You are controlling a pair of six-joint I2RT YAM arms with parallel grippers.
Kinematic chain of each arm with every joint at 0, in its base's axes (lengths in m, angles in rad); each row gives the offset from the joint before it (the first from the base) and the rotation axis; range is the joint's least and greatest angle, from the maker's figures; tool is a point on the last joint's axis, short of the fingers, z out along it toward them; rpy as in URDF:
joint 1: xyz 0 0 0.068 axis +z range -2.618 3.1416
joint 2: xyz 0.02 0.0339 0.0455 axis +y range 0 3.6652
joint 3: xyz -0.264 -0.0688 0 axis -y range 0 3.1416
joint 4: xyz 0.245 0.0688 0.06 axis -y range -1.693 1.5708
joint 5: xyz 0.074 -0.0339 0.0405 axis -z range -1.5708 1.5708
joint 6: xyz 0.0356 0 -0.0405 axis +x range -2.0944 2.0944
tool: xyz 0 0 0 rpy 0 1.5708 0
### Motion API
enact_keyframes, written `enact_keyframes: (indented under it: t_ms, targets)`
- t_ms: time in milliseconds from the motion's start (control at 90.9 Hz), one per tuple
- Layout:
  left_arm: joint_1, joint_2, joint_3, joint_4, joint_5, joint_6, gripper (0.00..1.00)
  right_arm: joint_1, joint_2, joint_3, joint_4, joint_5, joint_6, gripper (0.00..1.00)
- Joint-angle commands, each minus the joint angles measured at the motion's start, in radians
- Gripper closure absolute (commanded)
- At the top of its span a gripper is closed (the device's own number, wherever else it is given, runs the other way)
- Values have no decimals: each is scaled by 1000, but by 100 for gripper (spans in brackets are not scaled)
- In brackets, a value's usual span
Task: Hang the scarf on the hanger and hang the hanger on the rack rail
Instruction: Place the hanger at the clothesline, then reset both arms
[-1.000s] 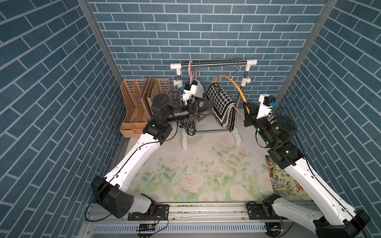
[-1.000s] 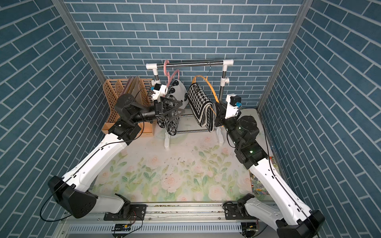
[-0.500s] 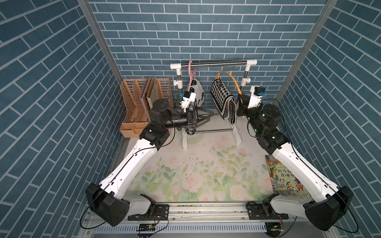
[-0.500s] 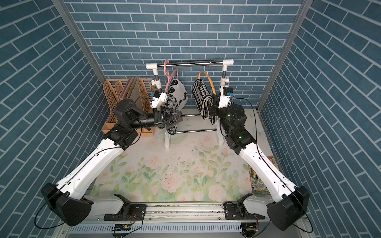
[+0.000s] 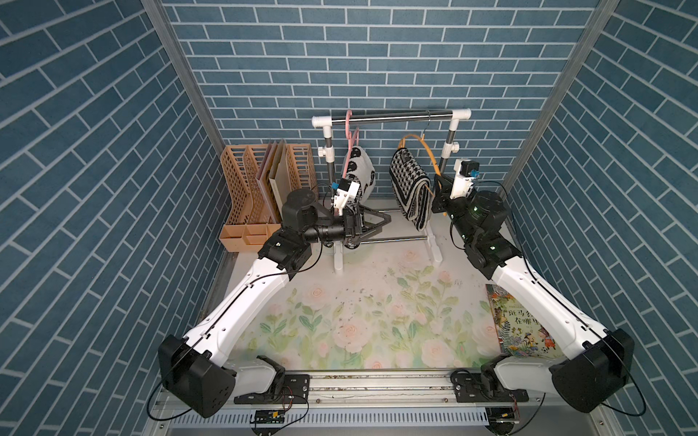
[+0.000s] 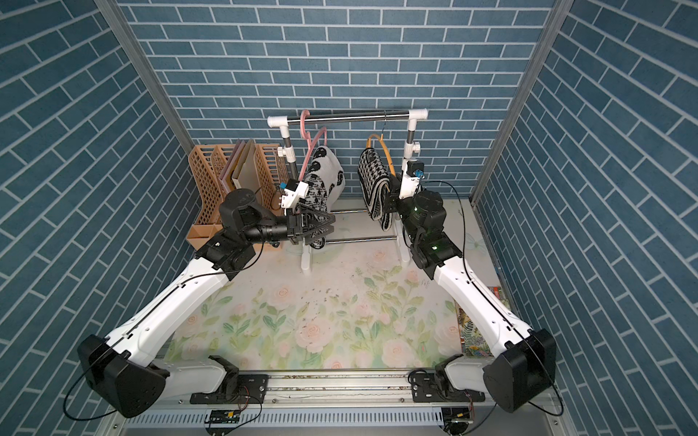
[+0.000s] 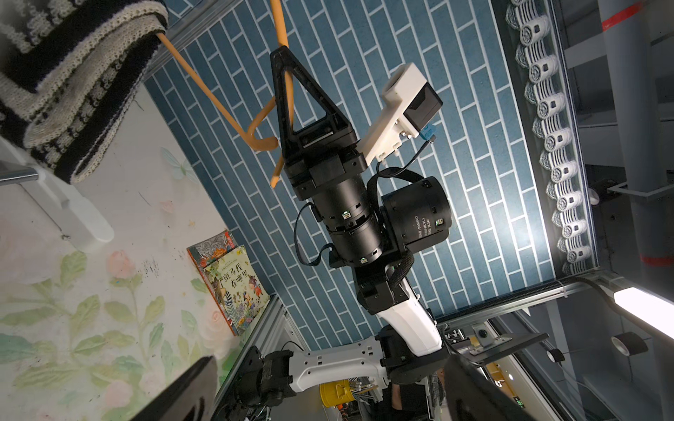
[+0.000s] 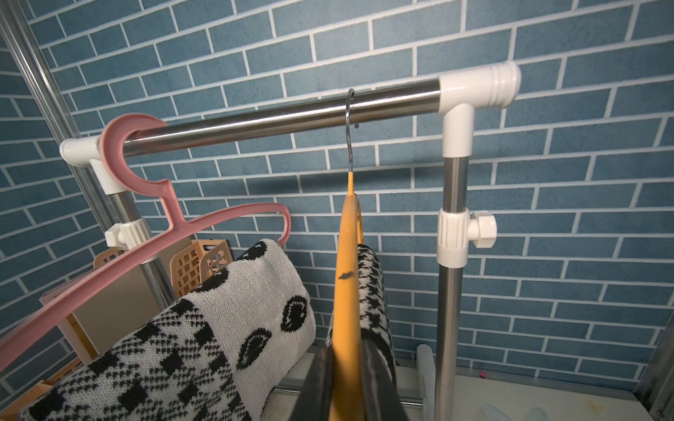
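Pinching the stiff hanger (image 8: 348,262), right gripper (image 8: 346,361) stands closed on it; left gripper (image 5: 379,224) gapes empty; scarf (image 5: 409,188), soft and limp, is probably best gripped mid-fold.

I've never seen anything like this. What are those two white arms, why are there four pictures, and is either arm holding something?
They are two robot arms fixed at a table's edge, each ending in a two-fingered gripper. Two pictures come from a camera pair overhead that looks down on everything. The other two come from a small camera on each arm's wrist. At the back stands a clothes rack. The right gripper is shut on an orange hanger hooked on the rack, with a houndstooth scarf draped over it. The left gripper is open and empty, close to a spotted scarf under a pink hanger. On the flowered table lies a picture book, and a brown file organizer stands in a back corner.
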Motion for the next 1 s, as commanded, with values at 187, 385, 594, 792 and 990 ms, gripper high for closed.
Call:
enact_keyframes:
  t_ms: [187,385,594,792,990]
  targets:
    - [3,-48,-27,-59,-55,68,0,-10,-68,-51,-12,-65,-21,29]
    - [3,-124,-95,-180,-248,220,0,-10,-202,-154,-85,-46,-14,12]
    - [3,-335,-312,-198,-566,301,0,-10,-434,-344,-224,-20,18,1]
    - [3,-556,-523,-283,-987,355,0,-10,-619,-508,-310,-1,72,1]
    - [3,-656,-718,-242,-1427,467,0,-10,-625,-691,-277,158,95,1]
